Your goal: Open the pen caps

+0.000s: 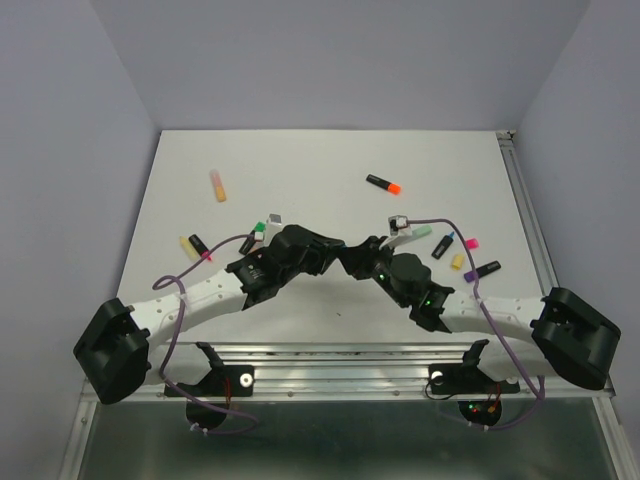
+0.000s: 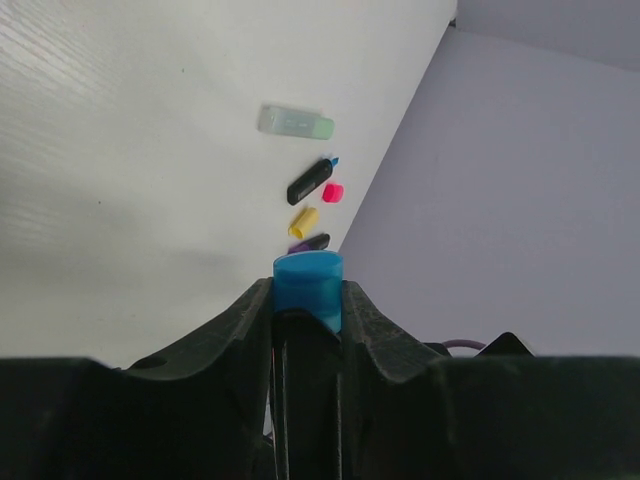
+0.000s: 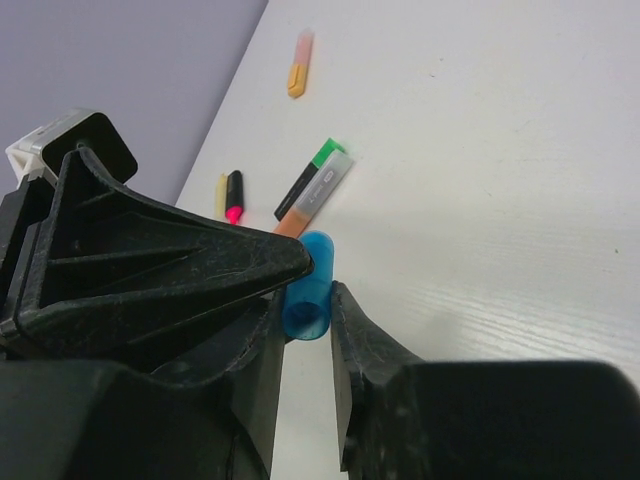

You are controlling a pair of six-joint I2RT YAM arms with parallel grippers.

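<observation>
blue cap (image 3: 308,285) pinched in right gripper (image 3: 310,300), fingers closed on it. left gripper (image 2: 307,290) clamps the same blue piece from the opposite side. i see other pens beyond the cap toward the far edge. green-capped pen (image 3: 303,183) lies near the cap, apart from it.

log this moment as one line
step: two-arm grip | left gripper: shut on blue highlighter | right gripper: shut on same blue highlighter | opened: cannot tell
</observation>
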